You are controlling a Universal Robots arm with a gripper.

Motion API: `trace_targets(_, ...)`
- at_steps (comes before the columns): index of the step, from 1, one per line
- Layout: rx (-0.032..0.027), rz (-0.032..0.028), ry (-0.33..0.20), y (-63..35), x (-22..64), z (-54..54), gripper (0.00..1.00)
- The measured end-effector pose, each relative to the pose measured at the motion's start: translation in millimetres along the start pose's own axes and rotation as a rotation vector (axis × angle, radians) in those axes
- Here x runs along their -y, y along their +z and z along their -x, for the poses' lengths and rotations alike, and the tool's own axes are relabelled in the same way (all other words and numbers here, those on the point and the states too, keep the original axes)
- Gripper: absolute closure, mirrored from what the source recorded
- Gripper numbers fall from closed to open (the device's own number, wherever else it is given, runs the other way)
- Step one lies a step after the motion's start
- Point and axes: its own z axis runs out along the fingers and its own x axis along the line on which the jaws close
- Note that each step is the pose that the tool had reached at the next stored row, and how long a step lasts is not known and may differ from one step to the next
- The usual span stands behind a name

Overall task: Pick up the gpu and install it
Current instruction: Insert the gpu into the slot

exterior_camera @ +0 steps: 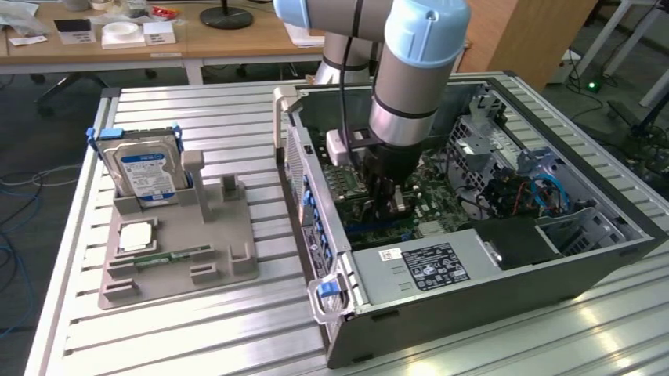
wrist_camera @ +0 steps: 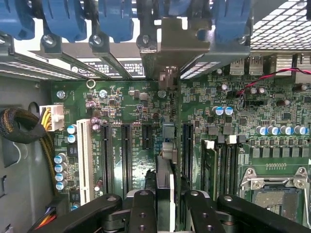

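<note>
Gripping the gpu (wrist_camera: 165, 189) edge-on, the gripper (wrist_camera: 165, 213) hangs inside the computer case (exterior_camera: 585, 258), card straight below its jaws, long axis running twelve-to-six along the motherboard (wrist_camera: 121, 102) slots (wrist_camera: 125, 150) and pointing at the bracket (wrist_camera: 180, 43).

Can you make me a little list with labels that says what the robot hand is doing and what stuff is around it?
place: open computer case on a slatted table
gripper: inside the case, above the motherboard
held: gpu, standing on edge between the fingers
gpu position: over the slots, metal bracket toward the case's rear wall
grey tray: hard drive upright, memory stick flat
</note>
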Motion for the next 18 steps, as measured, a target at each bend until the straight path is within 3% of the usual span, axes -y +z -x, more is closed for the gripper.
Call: trace_targets(18, 0.0004, 0.0, 0.0, 4.1, -0.2, -0.1, 0.73)
